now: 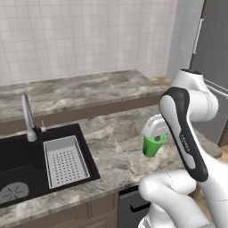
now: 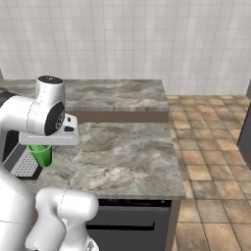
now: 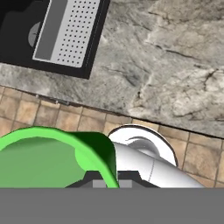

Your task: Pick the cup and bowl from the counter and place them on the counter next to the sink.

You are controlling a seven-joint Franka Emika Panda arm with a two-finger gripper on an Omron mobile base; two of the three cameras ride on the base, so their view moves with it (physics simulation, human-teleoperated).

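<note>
Cup [image 1: 154,145] is clamped in gripper [image 1: 156,136], carried above floor in front of counter [image 1: 116,147]; not yet placed, bowl pending.

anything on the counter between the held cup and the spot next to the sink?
Nothing visible. The gripper holds the cup over the floor in front of the counter, and the stone between it and the sink is bare up to the drainer tray.

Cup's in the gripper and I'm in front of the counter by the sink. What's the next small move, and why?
Probably move forward over the counter before lowering. The gripper is shut on the cup, which hangs in front of the counter's edge, not yet over a drop spot.
</note>
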